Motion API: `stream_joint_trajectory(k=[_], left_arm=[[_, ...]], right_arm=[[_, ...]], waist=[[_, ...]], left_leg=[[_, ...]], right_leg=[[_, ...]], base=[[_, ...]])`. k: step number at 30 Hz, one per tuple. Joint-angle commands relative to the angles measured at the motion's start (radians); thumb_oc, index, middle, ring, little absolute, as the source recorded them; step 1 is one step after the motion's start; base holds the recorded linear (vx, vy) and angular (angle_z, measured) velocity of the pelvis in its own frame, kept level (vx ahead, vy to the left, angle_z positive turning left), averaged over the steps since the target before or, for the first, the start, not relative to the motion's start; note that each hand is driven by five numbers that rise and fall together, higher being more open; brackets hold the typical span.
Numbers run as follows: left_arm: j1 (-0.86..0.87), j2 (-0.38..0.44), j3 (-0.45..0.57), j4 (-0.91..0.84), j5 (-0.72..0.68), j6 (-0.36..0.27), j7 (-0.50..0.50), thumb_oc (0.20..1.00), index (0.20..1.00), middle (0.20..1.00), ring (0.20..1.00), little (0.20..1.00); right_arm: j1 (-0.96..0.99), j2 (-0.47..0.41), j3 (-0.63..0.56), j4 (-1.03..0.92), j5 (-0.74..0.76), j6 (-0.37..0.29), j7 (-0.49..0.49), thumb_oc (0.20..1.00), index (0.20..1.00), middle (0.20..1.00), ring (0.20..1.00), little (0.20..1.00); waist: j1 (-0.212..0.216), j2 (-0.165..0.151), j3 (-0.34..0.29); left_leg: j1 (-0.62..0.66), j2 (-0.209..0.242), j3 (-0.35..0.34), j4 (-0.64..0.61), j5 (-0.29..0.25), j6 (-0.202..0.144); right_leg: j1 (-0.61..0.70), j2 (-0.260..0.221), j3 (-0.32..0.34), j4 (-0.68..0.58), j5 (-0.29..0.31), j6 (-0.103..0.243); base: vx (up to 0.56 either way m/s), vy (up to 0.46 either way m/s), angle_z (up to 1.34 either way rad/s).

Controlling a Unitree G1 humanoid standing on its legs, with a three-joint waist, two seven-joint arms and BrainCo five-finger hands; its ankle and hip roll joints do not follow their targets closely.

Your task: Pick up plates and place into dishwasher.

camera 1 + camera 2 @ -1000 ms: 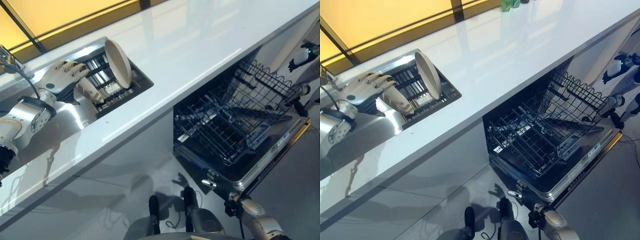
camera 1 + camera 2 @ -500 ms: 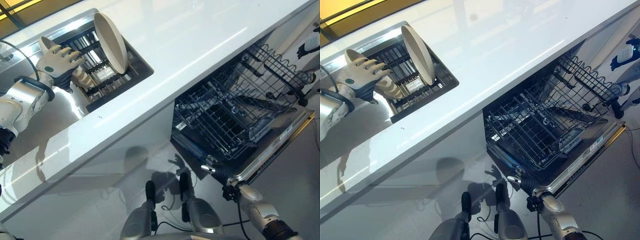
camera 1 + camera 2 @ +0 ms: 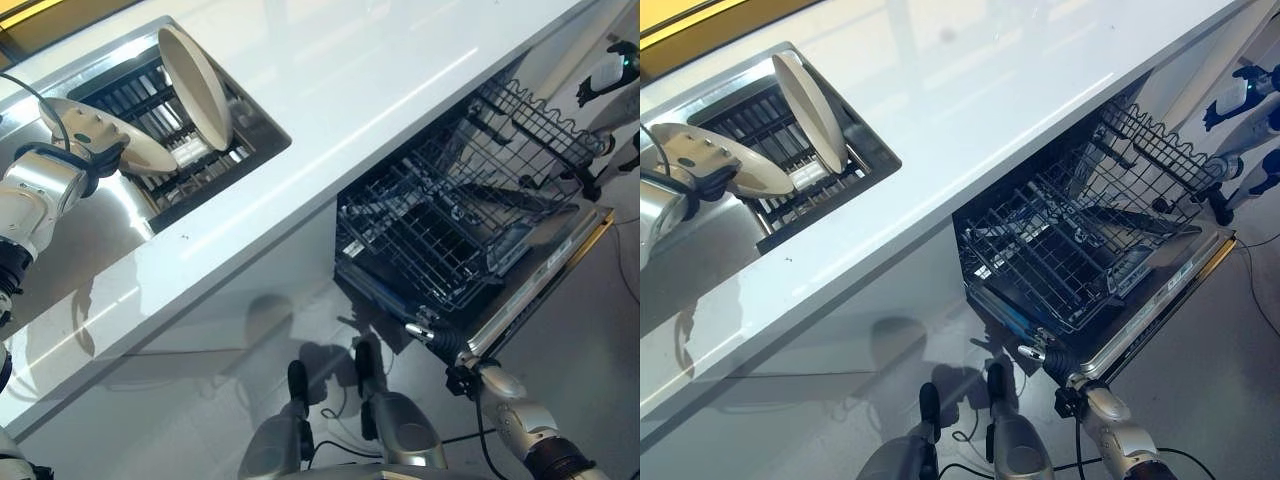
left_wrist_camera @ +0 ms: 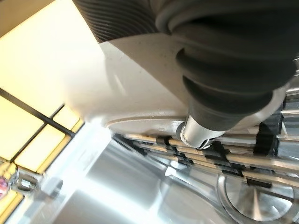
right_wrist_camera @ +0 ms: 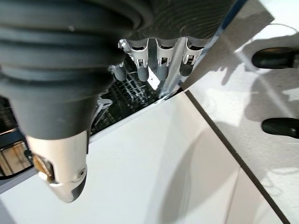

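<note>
Cream, round and smooth, two plates sit at the steel sink: one (image 3: 196,86) upright in the slatted rack (image 3: 190,150), one (image 3: 105,135) still in the rack with the left hand (image 3: 80,150) just closing on it. Right hand (image 5: 159,58) hangs loosely spread beside the open dishwasher (image 3: 470,240), its wire basket pulled out.

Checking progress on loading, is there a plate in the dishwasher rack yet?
No, the dishwasher rack holds no plate; both plates are up at the sink.
</note>
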Motion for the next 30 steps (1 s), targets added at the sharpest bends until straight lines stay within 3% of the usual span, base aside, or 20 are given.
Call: stream_joint_trajectory(k=[1, 6, 11, 15, 20, 21, 26, 30], left_arm=[[-0.033, 0.043, 0.028, 0.061, 0.030, 0.075, 0.032, 0.200, 0.200, 0.200, 0.200, 0.200], [0.001, 0.057, 0.066, -0.024, -0.013, 0.105, 0.183, 0.200, 0.200, 0.200, 0.200, 0.200], [0.111, 0.056, 0.160, -0.096, -0.081, 0.124, 0.317, 0.200, 0.200, 0.200, 0.200, 0.200], [0.247, 0.029, 0.267, -0.174, -0.123, 0.086, 0.433, 0.200, 0.200, 0.200, 0.200, 0.200], [0.423, -0.047, 0.436, -0.347, -0.184, -0.012, 0.536, 0.200, 0.200, 0.200, 0.200, 0.200], [0.463, -0.088, 0.474, -0.404, -0.239, -0.067, 0.532, 0.200, 0.200, 0.200, 0.200, 0.200], [0.534, -0.208, 0.562, -0.571, -0.319, -0.178, 0.472, 0.200, 0.200, 0.200, 0.200, 0.200], [0.528, -0.272, 0.574, -0.664, -0.478, -0.289, 0.366, 0.200, 0.200, 0.200, 0.200, 0.200]], right_arm=[[0.006, 0.003, -0.040, -0.069, 0.042, -0.055, 0.019, 1.000, 1.000, 1.000, 1.000, 1.000], [0.029, 0.015, -0.050, -0.124, 0.044, -0.120, 0.054, 1.000, 1.000, 1.000, 1.000, 1.000], [0.032, 0.007, -0.044, -0.234, 0.001, -0.233, 0.113, 1.000, 1.000, 1.000, 1.000, 1.000], [0.019, -0.010, -0.044, -0.343, -0.085, -0.362, 0.098, 1.000, 1.000, 1.000, 1.000, 1.000], [-0.032, -0.064, -0.100, -0.487, -0.279, -0.471, -0.043, 1.000, 1.000, 1.000, 1.000, 1.000], [-0.056, -0.081, -0.127, -0.517, -0.339, -0.494, -0.092, 1.000, 1.000, 1.000, 1.000, 1.000], [-0.173, -0.160, -0.159, -0.557, -0.568, -0.522, -0.299, 1.000, 1.000, 1.000, 1.000, 1.000], [-0.298, -0.242, -0.170, -0.551, -0.724, -0.512, -0.437, 1.000, 1.000, 1.000, 1.000, 1.000]], waist=[[0.021, 0.018, 0.002], [0.026, 0.022, -0.036], [0.032, 0.032, -0.080], [0.046, 0.040, -0.127], [0.070, 0.049, -0.183], [0.081, 0.047, -0.195], [0.112, 0.041, -0.220], [0.133, 0.028, -0.241]], left_leg=[[-0.033, -0.054, 0.020, 0.016, -0.088, 0.039], [-0.006, -0.055, 0.016, 0.017, -0.098, 0.037], [0.025, -0.055, 0.012, 0.021, -0.109, 0.034], [0.058, -0.056, 0.006, 0.026, -0.122, 0.033], [0.094, -0.057, -0.005, 0.031, -0.141, 0.036], [0.101, -0.060, -0.011, 0.034, -0.148, 0.037], [0.130, -0.069, -0.036, 0.038, -0.170, 0.045], [0.144, -0.070, -0.051, 0.044, -0.183, 0.047]], right_leg=[[-0.006, 0.003, -0.001, 0.068, -0.133, 0.094], [0.029, 0.003, -0.011, 0.057, -0.139, 0.091], [0.065, 0.001, -0.015, 0.052, -0.151, 0.090], [0.101, -0.002, -0.020, 0.051, -0.166, 0.088], [0.140, -0.005, -0.025, 0.057, -0.188, 0.084], [0.149, -0.006, -0.025, 0.059, -0.194, 0.083], [0.182, -0.009, -0.032, 0.061, -0.212, 0.076], [0.202, -0.008, -0.035, 0.060, -0.220, 0.073]], base=[[0.02, -0.038, 0.01], [0.03, -0.044, 0.07], [0.03, -0.041, 0.07], [0.05, -0.046, 0.00], [0.04, -0.058, 0.01], [0.01, -0.063, 0.04], [0.00, -0.068, 0.06], [-0.01, -0.074, 0.03]])
